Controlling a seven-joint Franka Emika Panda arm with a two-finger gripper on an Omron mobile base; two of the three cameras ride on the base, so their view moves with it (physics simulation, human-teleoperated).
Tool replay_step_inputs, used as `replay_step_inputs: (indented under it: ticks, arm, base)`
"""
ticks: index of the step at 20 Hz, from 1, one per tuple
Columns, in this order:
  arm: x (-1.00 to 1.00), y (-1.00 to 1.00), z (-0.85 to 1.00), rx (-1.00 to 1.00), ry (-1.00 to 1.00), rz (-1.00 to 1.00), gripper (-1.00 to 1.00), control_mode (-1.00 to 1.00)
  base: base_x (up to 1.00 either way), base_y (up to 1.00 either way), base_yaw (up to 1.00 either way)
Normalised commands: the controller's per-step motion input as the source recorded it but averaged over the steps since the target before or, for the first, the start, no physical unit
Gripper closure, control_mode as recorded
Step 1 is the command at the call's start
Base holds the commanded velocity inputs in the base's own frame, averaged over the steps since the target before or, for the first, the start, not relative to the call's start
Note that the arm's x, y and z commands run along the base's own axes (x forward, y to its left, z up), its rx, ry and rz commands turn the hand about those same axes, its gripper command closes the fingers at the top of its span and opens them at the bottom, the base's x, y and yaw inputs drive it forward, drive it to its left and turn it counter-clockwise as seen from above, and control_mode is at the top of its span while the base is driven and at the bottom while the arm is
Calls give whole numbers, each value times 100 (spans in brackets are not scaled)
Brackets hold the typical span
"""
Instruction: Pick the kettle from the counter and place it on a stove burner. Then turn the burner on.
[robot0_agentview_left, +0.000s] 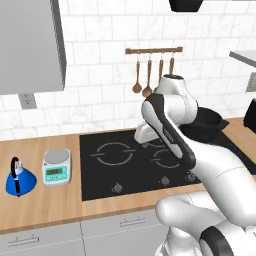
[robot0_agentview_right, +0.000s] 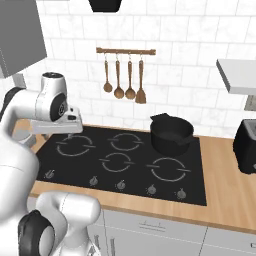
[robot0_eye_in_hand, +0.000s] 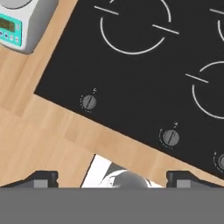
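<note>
While the kettle (robot0_agentview_left: 20, 179) sits upright on the counter (robot0_agentview_left: 50, 210) — well to the left of the cooktop (robot0_agentview_left: 135, 170), just beyond a white kitchen scale (robot0_agentview_left: 56, 167) that stands between the two — the arm reaches over the cooktop's back left part. From the left base view the gripper itself is partly hidden behind the forearm; from the right one the hand hangs above the cooktop's left rear ring, its fingers too small to read. Through the hand camera the gripper (robot0_eye_in_hand: 112, 179) looks down at the cooktop's front edge, its two tips (robot0_eye_in_hand: 41, 178) set wide apart at the bottom corners with nothing between them — open and empty. Below it lie burner rings (robot0_eye_in_hand: 133, 28), three small knobs (robot0_eye_in_hand: 89, 102) along the front strip of glass, and a corner of the scale. A black pot (robot0_agentview_right: 171, 132) stands on the cooktop's right rear ring, and wooden utensils (robot0_agentview_right: 124, 75) hang on a rail on the wall behind the cooktop.
</note>
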Motion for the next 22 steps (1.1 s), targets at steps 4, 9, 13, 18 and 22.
replay_step_inputs:
  ticks: [4,9,13,18,22]
  arm:
    - [9,98,-89,9,9,16,-100,-100]
    - [4,100,-59,7,0,11,-100,-100]
    - [0,100,-16,1,0,3,-100,-100]
    - [0,100,0,-1,0,0,-100,-100]
    - [0,97,0,-3,4,0,-100,-100]
  base:
    - [0,0,0]
    - [0,0,0]
    - [0,0,0]
    - [0,0,0]
    - [0,0,0]
